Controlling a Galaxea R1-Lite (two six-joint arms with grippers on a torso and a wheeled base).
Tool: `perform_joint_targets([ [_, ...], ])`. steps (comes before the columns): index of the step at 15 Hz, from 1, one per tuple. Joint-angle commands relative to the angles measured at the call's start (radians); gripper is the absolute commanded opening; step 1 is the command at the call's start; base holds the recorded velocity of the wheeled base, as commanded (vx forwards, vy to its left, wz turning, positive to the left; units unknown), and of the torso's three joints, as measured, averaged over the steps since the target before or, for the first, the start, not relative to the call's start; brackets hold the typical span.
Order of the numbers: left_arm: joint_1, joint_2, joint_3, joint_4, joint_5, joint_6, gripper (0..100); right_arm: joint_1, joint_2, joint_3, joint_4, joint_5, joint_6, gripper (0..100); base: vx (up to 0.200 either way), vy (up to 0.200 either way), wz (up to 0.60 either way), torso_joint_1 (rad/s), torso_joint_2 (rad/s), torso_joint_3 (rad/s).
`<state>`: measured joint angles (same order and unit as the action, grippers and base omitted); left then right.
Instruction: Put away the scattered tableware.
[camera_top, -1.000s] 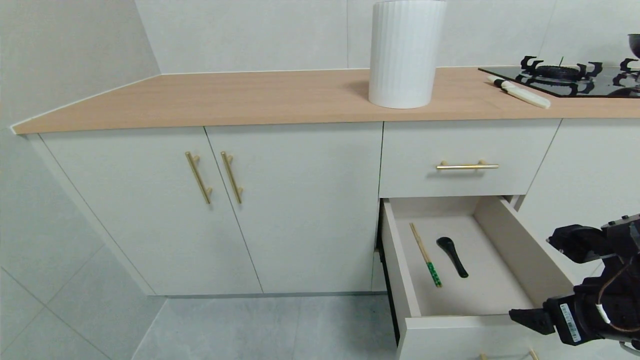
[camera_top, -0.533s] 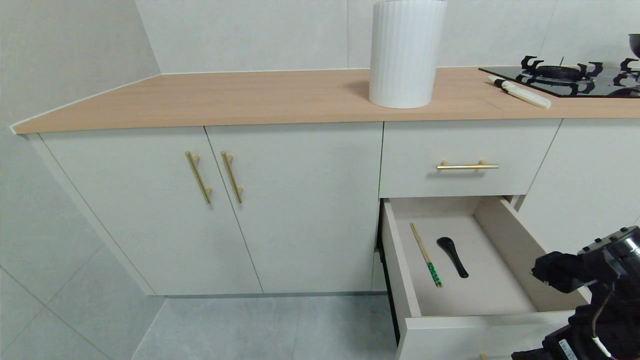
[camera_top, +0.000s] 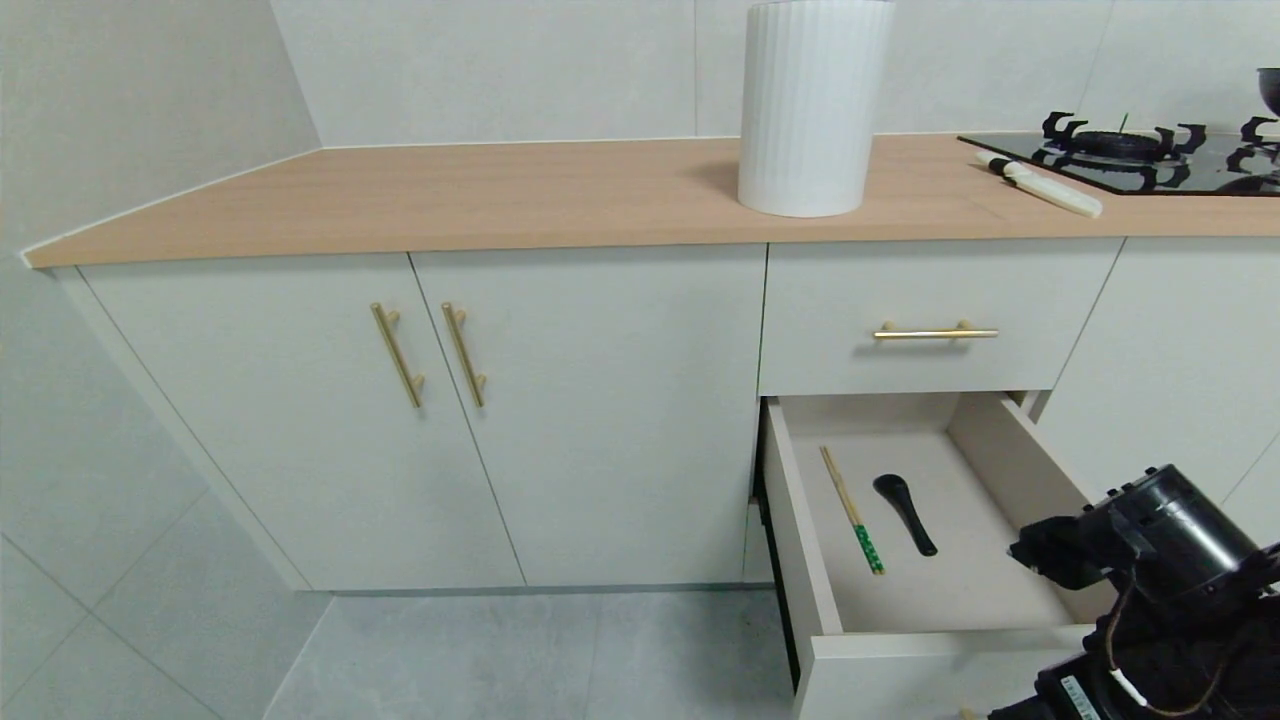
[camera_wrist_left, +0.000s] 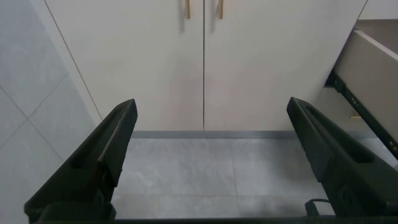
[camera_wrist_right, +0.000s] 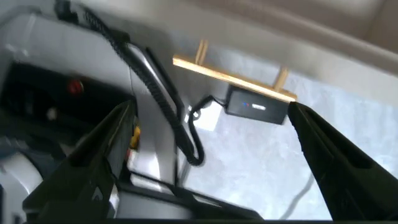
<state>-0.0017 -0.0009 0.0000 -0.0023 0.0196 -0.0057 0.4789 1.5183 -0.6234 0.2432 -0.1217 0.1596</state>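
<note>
The lower drawer (camera_top: 790, 500) stands pulled out. On its floor lie a pair of chopsticks with green ends (camera_top: 852, 510) and a black spoon (camera_top: 905, 512), side by side and apart. My right arm (camera_top: 1150, 560) hangs low at the drawer's front right corner. In the right wrist view my right gripper (camera_wrist_right: 208, 118) is open, empty, and faces the gold handle (camera_wrist_right: 233, 78) on the drawer front from a short way off. My left gripper (camera_wrist_left: 211, 107) is open and empty, low over the floor before the double cabinet doors (camera_wrist_left: 205, 56).
A tall white ribbed canister (camera_top: 812, 105) stands on the wooden counter (camera_top: 450, 195). A white-handled knife (camera_top: 1040, 186) lies by the black gas hob (camera_top: 1130, 155). The upper drawer (camera_top: 930, 315) is closed. Grey tiled floor (camera_top: 500, 650) spreads to the left of the open drawer.
My right arm has swung left and turned over the drawer's front right corner, its gripper sinking toward the picture's bottom edge. The drawer, chopsticks and spoon have not moved.
</note>
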Motion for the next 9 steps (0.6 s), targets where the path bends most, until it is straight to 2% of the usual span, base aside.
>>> perform_joint_targets([
  [1, 0.000, 0.001, 0.000, -0.001, 0.000, 0.000, 100, 0.000, 0.068, -0.016, -0.001, -0.003, 0.034, 100, 0.000, 0.000, 0.00, 0.000, 0.00, 0.000],
  [7, 0.000, 0.001, 0.000, -0.001, 0.000, 0.000, 100, -0.022, 0.117, -0.055, -0.002, -0.013, 0.103, 100, 0.000, 0.000, 0.00, 0.000, 0.00, 0.000],
  [9, 0.000, 0.001, 0.000, -0.001, 0.000, 0.000, 100, -0.039, 0.126, -0.059, -0.015, -0.055, 0.104, 100, 0.000, 0.000, 0.00, 0.000, 0.00, 0.000],
])
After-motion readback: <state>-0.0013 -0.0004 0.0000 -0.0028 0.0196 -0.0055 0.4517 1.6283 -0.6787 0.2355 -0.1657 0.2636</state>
